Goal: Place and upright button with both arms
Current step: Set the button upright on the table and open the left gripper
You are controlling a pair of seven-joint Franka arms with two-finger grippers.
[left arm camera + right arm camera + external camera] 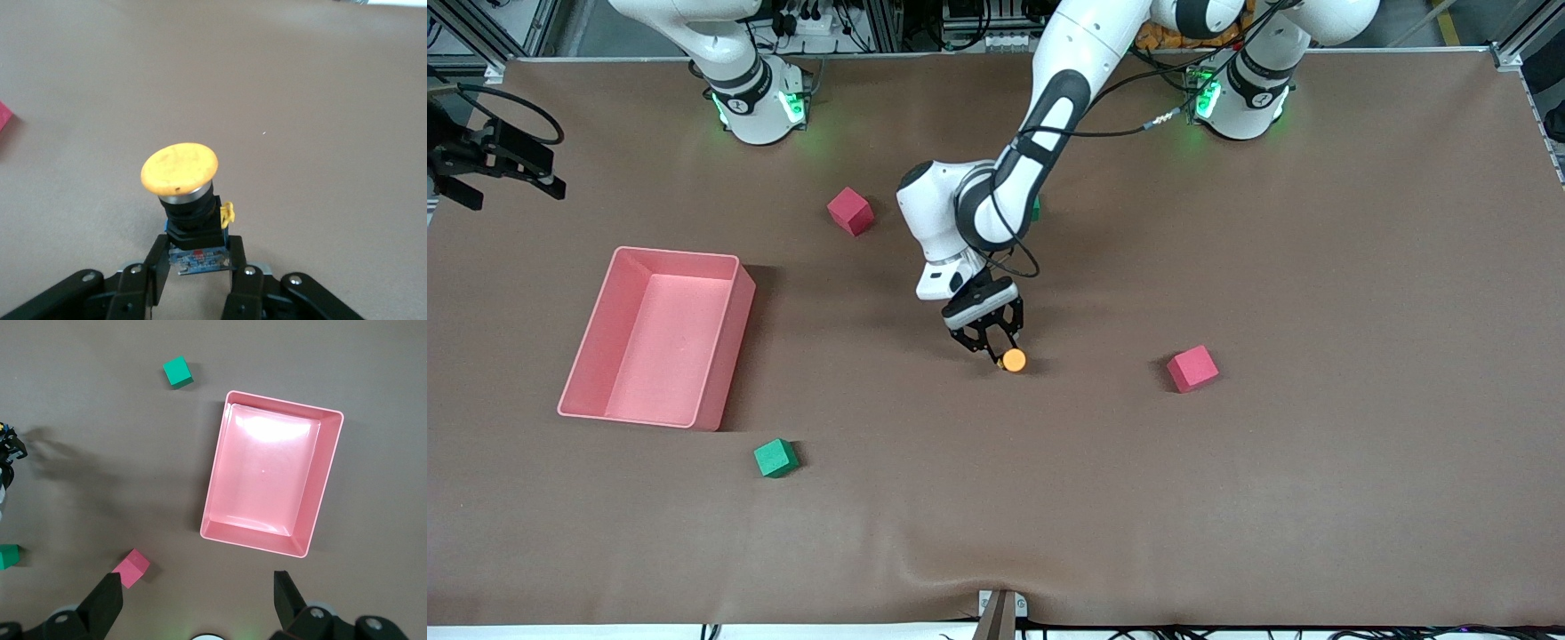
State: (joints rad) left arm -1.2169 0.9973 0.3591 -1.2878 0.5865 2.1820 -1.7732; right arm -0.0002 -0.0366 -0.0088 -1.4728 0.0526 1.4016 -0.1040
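- The pink bin (654, 338) sits toward the right arm's end of the table, empty, apart from the work, so it seems to play no part in this step.
- The right gripper (199, 603) hangs high over the bin area with fingers spread wide and nothing between them; this arm waits, presumably keeping clear until a second hand is needed.
- A green cube (775, 458) lies nearer the front camera than the bin; a red cube (850, 211) lies nearer the bases. Neither is touched.
- The left gripper (996, 353) is down at mid-table, its fingers closed on the black body of the button (1013, 359), low at the terminal end.
- The button stands nearly upright on or just above the cloth, orange cap (179, 169) upward; contact with the table cannot be confirmed. Gripping low leaves the cap free and lets the base meet the surface squarely.
- A second red cube (1192, 368) lies toward the left arm's end, well apart.
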